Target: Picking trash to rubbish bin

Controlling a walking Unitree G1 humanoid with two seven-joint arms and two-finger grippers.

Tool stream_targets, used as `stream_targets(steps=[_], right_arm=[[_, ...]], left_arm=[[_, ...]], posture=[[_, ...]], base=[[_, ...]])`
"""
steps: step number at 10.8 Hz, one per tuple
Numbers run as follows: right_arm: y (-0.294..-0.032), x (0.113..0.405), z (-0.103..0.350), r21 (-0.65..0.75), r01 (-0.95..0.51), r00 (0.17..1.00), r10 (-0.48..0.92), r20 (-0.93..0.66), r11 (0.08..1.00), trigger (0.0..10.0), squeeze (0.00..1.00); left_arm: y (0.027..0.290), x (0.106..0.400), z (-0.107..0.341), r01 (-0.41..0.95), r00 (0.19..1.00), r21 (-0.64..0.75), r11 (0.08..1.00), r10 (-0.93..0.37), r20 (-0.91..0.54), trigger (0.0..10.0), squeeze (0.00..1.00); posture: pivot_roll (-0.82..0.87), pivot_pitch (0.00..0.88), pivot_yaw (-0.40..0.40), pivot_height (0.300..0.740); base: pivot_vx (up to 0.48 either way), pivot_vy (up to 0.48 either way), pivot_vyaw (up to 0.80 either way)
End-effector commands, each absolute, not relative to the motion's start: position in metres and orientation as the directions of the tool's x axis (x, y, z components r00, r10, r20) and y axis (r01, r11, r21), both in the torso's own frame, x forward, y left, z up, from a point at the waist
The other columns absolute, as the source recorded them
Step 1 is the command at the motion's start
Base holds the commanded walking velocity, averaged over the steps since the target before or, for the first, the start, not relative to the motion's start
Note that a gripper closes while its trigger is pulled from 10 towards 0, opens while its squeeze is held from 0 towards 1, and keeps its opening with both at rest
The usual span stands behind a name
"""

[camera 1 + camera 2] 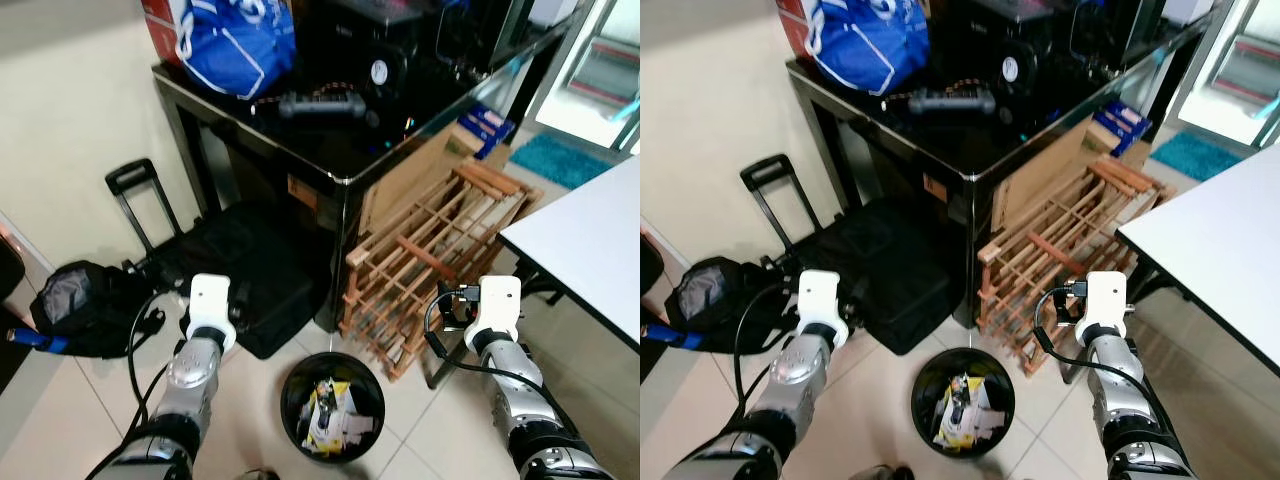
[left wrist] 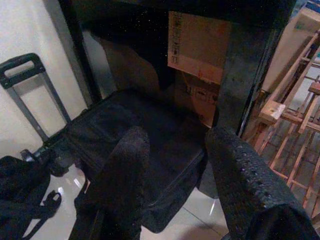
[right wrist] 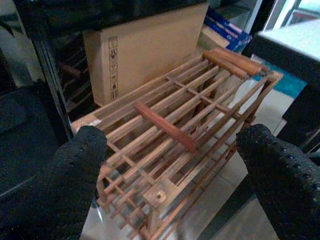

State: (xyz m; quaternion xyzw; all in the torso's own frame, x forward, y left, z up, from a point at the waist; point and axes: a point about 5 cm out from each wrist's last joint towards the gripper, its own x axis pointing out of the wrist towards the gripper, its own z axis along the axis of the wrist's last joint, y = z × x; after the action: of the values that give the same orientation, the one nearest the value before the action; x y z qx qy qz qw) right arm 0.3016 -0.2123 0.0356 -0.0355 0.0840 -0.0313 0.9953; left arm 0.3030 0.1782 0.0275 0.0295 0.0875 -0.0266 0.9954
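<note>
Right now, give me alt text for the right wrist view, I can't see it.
The right gripper, fingers spread wide and empty, points at a wooden slatted rack lying tilted on the tiled floor. A cardboard box stands behind the rack, under a black table.

Pale tiled floor (image 1: 60, 420), cream wall (image 1: 70, 90); black glass table (image 1: 330, 150) — wooden rack (image 1: 420, 260), white tabletop (image 1: 590, 240)

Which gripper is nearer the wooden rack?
Right. The right gripper faces the wooden rack directly, fingers open; the left gripper points at the black suitcase.
</note>
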Motion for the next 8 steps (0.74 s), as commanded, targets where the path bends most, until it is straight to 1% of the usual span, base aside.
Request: stream_targets(steps=[1,8], right_arm=[[-0.214,0.2959,0.0293,-0.067,0.072,0.98,-0.083,-0.182,0.995,10.0,0.0],[-0.2094,0.2958,0.0268,-0.063,0.057,0.978,-0.069,-0.196,0.996,10.0,0.0]], left_arm=[[0.1829,0.2985,0.0243,0.04,0.983,0.057,0.998,-0.029,-0.18,10.0,0.0],[0.1817,0.298,0.0218,0.03,0.979,0.049,0.998,-0.019,-0.202,10.0,0.0]], posture=[[-0.05,0.0,0.025,0.74],[-0.04,0.039,0.019,0.74]], base=[[0.0,0.0,0.0],[0.0,0.0,0.0]])
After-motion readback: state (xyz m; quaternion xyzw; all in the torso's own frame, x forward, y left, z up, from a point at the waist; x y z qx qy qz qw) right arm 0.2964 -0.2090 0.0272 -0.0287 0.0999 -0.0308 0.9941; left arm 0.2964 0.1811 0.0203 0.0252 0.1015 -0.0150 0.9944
